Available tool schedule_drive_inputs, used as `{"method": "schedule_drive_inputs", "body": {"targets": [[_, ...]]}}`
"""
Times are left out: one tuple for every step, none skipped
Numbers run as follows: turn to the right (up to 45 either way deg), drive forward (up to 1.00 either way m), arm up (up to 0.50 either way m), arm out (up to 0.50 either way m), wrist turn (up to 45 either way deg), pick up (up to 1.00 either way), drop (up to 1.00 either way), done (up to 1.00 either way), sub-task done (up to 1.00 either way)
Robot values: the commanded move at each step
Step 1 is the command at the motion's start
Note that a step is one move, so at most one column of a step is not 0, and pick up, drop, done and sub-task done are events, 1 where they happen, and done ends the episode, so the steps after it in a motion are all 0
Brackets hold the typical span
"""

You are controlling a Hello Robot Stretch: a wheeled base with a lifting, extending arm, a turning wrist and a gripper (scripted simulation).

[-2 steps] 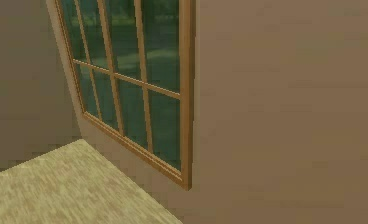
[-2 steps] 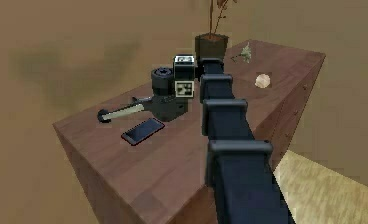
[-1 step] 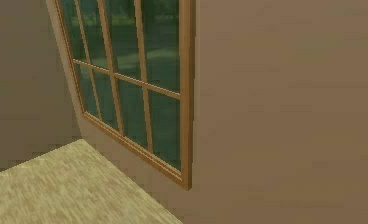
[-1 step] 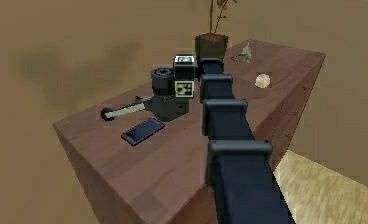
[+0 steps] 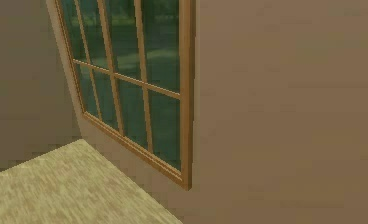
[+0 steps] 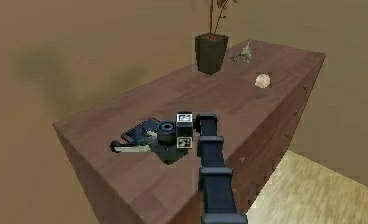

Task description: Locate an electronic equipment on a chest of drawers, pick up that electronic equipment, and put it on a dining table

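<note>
Arm side view: my arm (image 6: 217, 180) rises from the bottom edge over the brown top of the chest (image 6: 242, 110). Past its two white markers (image 6: 184, 132), my pincer (image 6: 129, 143) lies near the chest's near-left corner. A dark blob (image 6: 142, 128) sits on the top at the fingers. It may be the electronic item, but its shape does not settle that. I cannot tell the state of my pincer, nor whether it holds anything. At the chest's far end stand a dark pot (image 6: 212, 52) with a thin plant, and near it a pale lump (image 6: 262, 80).

Forward view: a wood-framed window (image 5: 132, 80) in a tan wall (image 5: 282, 110), above pale floor (image 5: 72, 190).
</note>
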Motion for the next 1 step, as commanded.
{"method": "schedule_drive_inputs", "body": {"targets": [[0.0, 0.00, 0.00, 0.00, 0.0, 1.00, 0.00, 0.00, 0.00]]}}
